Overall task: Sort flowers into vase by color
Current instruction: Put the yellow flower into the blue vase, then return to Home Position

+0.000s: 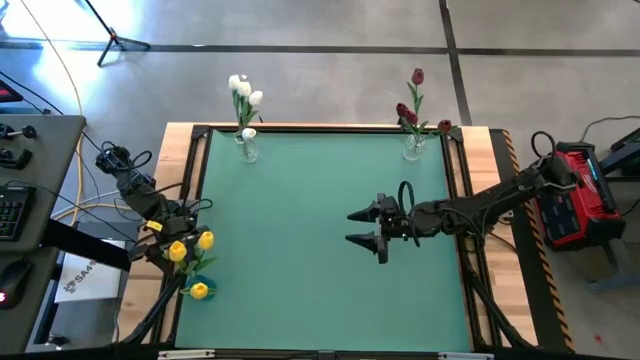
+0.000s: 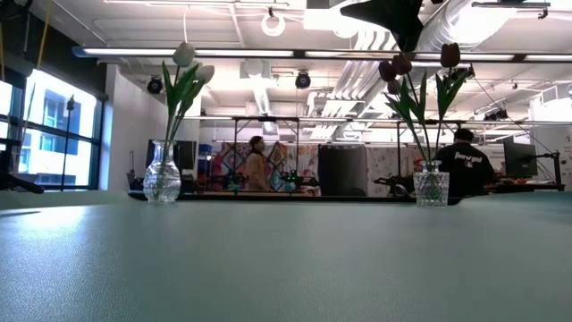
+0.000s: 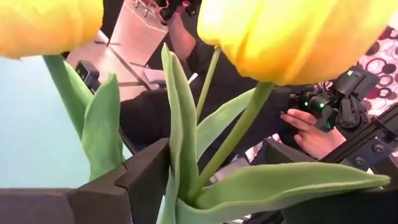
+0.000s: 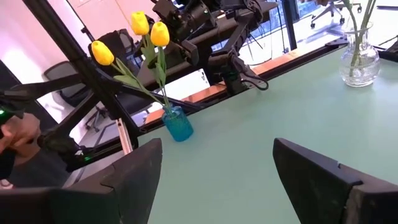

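From above, my left gripper (image 1: 172,232) sits at the mat's (image 1: 320,290) left edge, right among the yellow tulips (image 1: 190,247), whose blue vase (image 1: 199,290) stands just inside that edge. My right gripper (image 1: 366,227) hovers over the mat right of centre, fingers spread wide and empty, with bare mat all around it. The white tulips (image 1: 243,92) stand in a clear vase (image 1: 248,148) at the far edge, left side; the red tulips (image 1: 412,105) stand in another clear vase (image 1: 415,146) at the far edge, right side. The whole middle and near part of the mat is open.

At table height, the white tulips (image 2: 183,76) and their vase (image 2: 162,174) stand far left, the red tulips (image 2: 416,80) and vase (image 2: 431,188) far right, well apart, with flat mat in front of both. People show in the room behind.

From my left wrist, yellow tulips (image 3: 292,37) fill the view and the stems (image 3: 233,140) and leaves rise between my dark fingers (image 3: 143,180); my jaws stand apart, not pinching them. A person's hand (image 3: 311,134) shows beyond.

From my right wrist, my spread fingers (image 4: 134,177) frame open mat; the yellow tulips (image 4: 140,34) lean in the blue vase (image 4: 177,123) at the mat's edge.
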